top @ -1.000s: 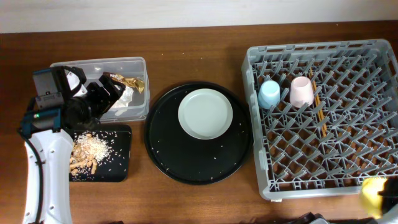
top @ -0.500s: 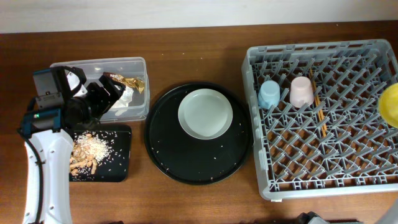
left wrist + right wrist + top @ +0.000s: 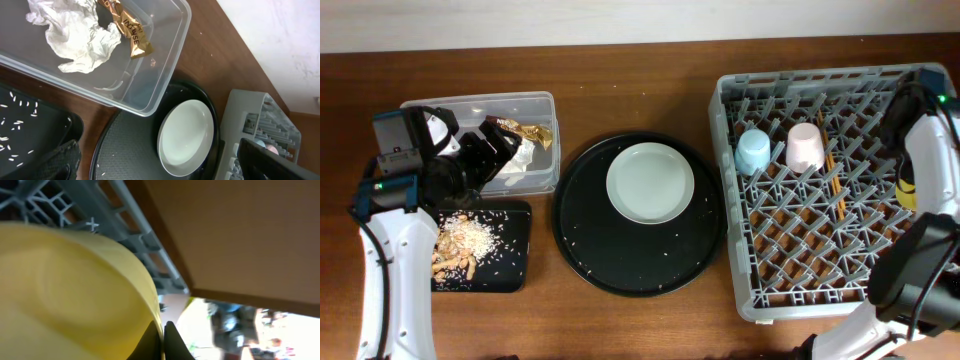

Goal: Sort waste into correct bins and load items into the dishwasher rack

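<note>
Overhead, the right arm (image 3: pixel 923 130) reaches over the right side of the dishwasher rack (image 3: pixel 790 250). Only a sliver of the yellow bowl (image 3: pixel 905 186) shows beside it, above the pegs. The light-blue cup (image 3: pixel 753 152) and pink cup (image 3: pixel 805 147) sit side by side in the rack's left part, with the chopsticks (image 3: pixel 833 175) just right of the pink one. The pale plate (image 3: pixel 650 182) rests on the round black tray (image 3: pixel 620 260), not yet loaded. The left claw (image 3: pixel 498 148) hangs over the clear tub (image 3: pixel 470 102), which holds the tissue (image 3: pixel 523 158) and wrapper (image 3: pixel 527 130). The food chunks (image 3: pixel 455 262) and rice lie in the black rectangular tray (image 3: pixel 510 240).

From the left wrist, the fingers (image 3: pixel 60 162) show at the two bottom corners, well apart and gripping nothing. This view shows tissue and wrapper plainly, touching inside the tub, where the arm partly covers them from above.

From the right wrist, the right claw (image 3: pixel 162 340) is clamped on the bowl's rim, which the overhead cannot show. The bowl is blurred, and beyond it lie the rack's lattice and the brown surface (image 3: pixel 235 230). This view gives no sense of the cups' position; the overhead does.

As I judge it, the bowl should go down on edge between two peg rows, clear of cups and chopsticks and inside the right wall. The claw should part only once the rim is seated against the pegs.
</note>
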Action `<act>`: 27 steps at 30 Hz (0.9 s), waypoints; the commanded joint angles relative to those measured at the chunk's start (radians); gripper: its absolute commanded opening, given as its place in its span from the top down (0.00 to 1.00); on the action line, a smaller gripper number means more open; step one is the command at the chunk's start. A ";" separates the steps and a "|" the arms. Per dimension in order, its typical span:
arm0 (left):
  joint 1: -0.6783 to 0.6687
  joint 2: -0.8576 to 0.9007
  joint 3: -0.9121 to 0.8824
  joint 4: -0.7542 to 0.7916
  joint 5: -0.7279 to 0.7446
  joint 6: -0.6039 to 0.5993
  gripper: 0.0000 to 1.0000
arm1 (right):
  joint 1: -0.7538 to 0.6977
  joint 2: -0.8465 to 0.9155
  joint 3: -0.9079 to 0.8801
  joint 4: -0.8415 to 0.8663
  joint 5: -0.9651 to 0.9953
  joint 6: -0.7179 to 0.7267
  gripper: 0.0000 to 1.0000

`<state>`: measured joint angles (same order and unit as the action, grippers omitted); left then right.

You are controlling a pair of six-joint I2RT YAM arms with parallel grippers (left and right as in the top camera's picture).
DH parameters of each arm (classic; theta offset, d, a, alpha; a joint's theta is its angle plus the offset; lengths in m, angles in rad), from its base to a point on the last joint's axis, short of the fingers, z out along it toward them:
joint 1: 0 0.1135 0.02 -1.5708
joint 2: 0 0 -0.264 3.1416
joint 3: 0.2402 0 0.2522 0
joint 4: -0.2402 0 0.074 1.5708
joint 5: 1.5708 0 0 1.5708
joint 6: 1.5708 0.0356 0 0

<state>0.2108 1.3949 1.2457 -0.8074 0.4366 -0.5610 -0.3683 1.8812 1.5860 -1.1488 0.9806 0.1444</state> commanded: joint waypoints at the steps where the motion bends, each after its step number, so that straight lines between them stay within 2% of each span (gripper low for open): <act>1: 0.002 -0.010 0.000 0.002 0.000 0.002 0.01 | 0.080 0.012 0.042 0.012 0.084 -0.165 0.96; 3: 0.002 -0.010 0.000 0.002 0.000 0.002 0.01 | 0.137 0.012 0.042 0.036 0.241 -0.273 0.96; 5: 0.002 -0.010 0.000 0.002 0.000 0.002 0.01 | 0.182 0.012 0.043 0.134 0.444 -0.407 0.96; 8: 0.002 -0.010 0.001 0.002 0.000 0.002 0.00 | 0.164 0.012 0.043 0.186 0.446 -0.566 0.96; 12: 0.002 -0.010 0.000 0.002 0.000 0.002 0.01 | 0.113 0.012 0.039 0.176 0.441 -0.578 0.96; 20: 0.002 -0.010 0.000 0.002 0.000 0.002 0.01 | 0.091 0.031 0.028 0.178 0.281 -0.577 0.96; 27: 0.002 -0.010 0.000 0.002 0.000 0.002 0.01 | 0.072 0.059 -0.049 0.232 0.279 -0.603 0.96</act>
<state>0.2108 1.3949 1.2457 -0.8074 0.4366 -0.5610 -0.2832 1.9247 1.5681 -0.9424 1.2613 -0.4335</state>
